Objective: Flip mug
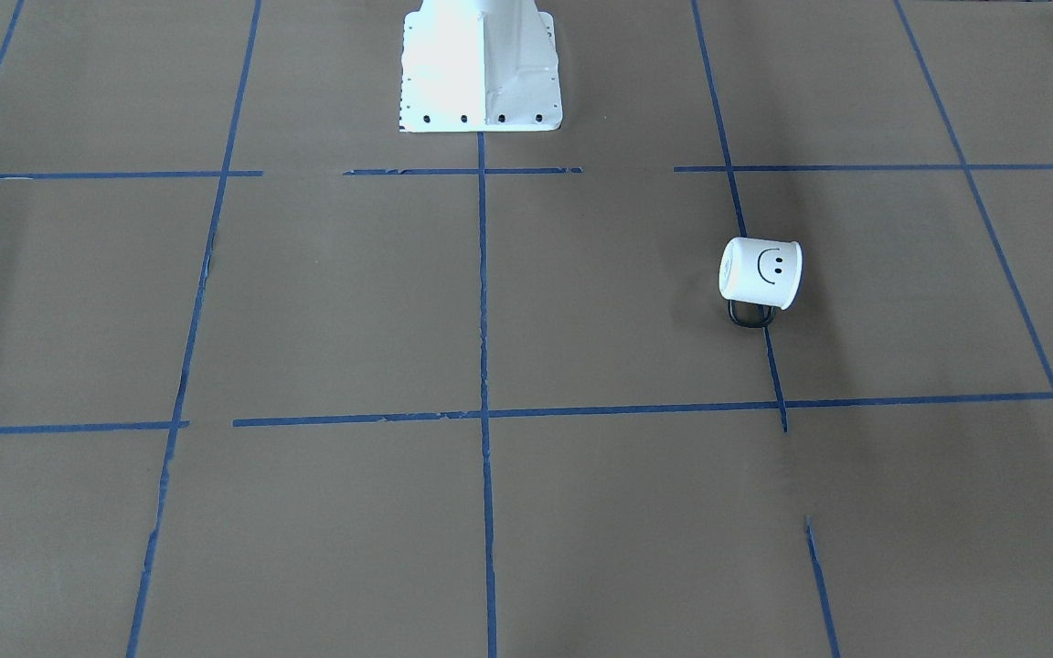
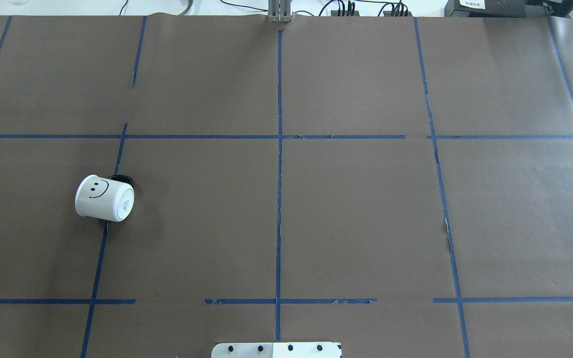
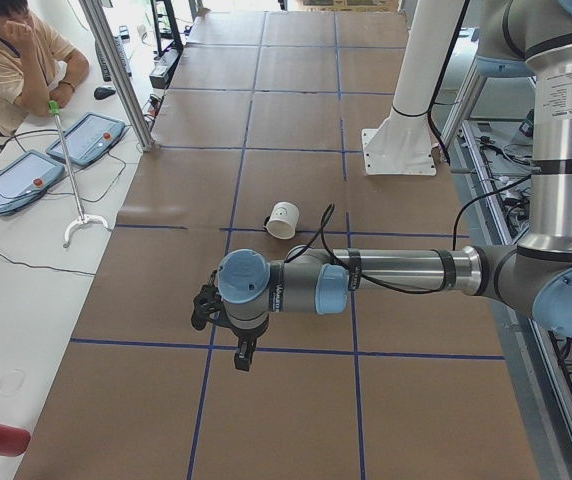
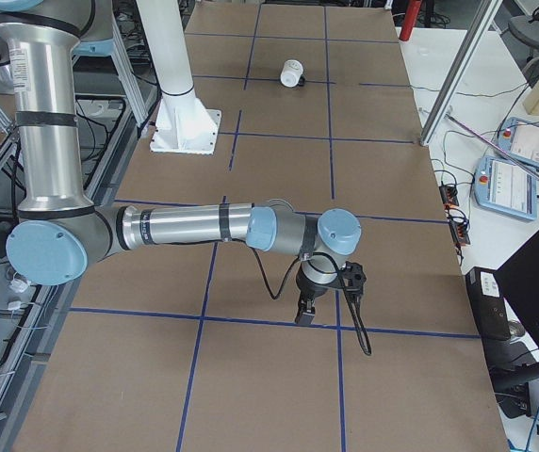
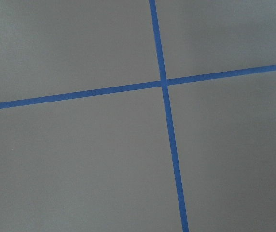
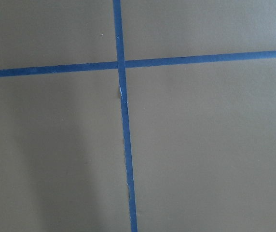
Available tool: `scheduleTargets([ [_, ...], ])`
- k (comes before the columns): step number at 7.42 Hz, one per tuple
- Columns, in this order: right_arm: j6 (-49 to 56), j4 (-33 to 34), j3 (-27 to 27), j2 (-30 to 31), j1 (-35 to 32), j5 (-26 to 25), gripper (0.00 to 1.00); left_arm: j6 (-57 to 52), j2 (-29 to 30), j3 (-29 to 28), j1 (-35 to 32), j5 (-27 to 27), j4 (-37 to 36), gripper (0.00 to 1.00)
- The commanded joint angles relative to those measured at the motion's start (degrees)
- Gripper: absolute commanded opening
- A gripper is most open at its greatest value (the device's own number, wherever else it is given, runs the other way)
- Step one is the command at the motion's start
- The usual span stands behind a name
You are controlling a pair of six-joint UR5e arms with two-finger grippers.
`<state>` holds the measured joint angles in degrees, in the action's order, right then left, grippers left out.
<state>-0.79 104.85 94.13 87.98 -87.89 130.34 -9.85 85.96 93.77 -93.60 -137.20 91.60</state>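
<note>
Jaws: we cannot tell their gap. The left gripper (image 3: 243, 358) and right gripper (image 4: 303, 313) appear only in side views, well apart from the mug (image 2: 103, 198). It lies sideways at overhead 9 o'clock, long axis 9–3, base toward 3, smiley up, handle (image 2: 120, 178) toward 12. Only exterior left shows us its mouth (image 3: 284, 216).

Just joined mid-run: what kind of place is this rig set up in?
Likely a robotics lab test cell: a paper-covered table gridded with blue tape, teach pendants beside it, and a seated operator.
</note>
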Motion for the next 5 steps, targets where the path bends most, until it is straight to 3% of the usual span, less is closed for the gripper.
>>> scheduleTargets([
  [1,0.0,0.0,0.0,0.0,0.0,0.0,1.0,-0.1,0.1,0.7,0.0,0.0,0.0,1.0],
  [3,0.0,0.0,0.0,0.0,0.0,0.0,1.0,0.0,1.0,0.4,0.5,0.0,0.0,1.0],
  [5,0.0,0.0,0.0,0.0,0.0,0.0,1.0,1.7,1.7,5.0,4.7,-0.3,0.1,1.0],
])
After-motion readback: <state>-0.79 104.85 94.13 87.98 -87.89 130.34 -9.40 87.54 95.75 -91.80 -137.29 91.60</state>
